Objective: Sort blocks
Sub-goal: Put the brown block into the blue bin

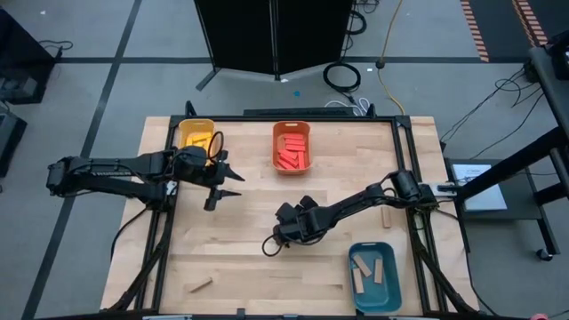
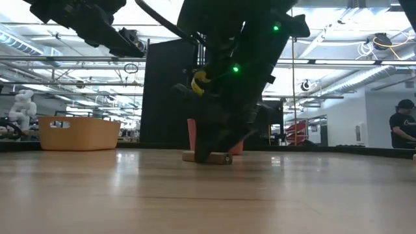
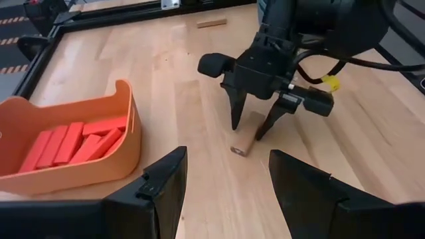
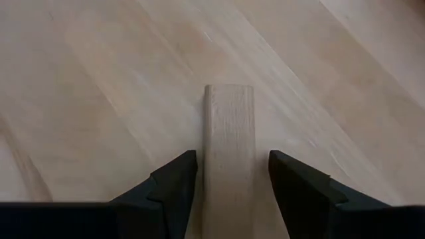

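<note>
Lying between the right tool's (image 4: 229,192) spread fingers, a tan block (image 4: 229,146).

I see a plain tan block (image 4: 229,153) lying flat mid-counter between my right pincer's (image 3: 252,129) open fingers, another tan block (image 1: 199,285) near the front edge, red blocks (image 1: 292,153) binned, tan ones (image 1: 369,271) binned.
</note>
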`<state>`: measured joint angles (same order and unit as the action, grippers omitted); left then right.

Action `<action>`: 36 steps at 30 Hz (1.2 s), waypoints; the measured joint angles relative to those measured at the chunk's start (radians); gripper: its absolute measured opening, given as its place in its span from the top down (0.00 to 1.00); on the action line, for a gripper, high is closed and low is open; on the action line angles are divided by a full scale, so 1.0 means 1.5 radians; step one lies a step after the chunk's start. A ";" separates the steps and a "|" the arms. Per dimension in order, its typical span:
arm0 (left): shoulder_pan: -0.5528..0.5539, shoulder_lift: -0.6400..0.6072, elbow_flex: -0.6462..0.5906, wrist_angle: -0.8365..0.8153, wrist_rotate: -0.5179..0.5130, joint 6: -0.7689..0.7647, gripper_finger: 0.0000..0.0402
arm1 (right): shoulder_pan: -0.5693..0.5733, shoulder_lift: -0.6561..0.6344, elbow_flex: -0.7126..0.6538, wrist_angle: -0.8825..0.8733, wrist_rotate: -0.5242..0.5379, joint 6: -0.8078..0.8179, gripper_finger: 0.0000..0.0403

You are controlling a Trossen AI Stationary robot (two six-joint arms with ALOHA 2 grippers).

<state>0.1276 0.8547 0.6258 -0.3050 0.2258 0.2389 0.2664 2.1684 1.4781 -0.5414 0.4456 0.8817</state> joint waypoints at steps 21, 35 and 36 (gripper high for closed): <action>-0.004 0.000 0.000 -0.019 -0.003 -0.015 0.48 | 0.004 -0.067 0.036 -0.028 -0.113 -0.037 0.83; -0.004 0.000 0.000 -0.034 -0.003 -0.016 0.48 | 0.139 -0.257 0.076 -0.365 -0.232 0.253 0.79; -0.004 0.000 0.000 -0.034 -0.003 -0.016 0.48 | 0.160 -0.267 0.076 -0.383 -0.233 0.297 0.79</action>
<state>0.1218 0.8551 0.6258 -0.3560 0.2207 0.2143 0.5058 1.7678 1.5921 -1.1166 0.0965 1.3279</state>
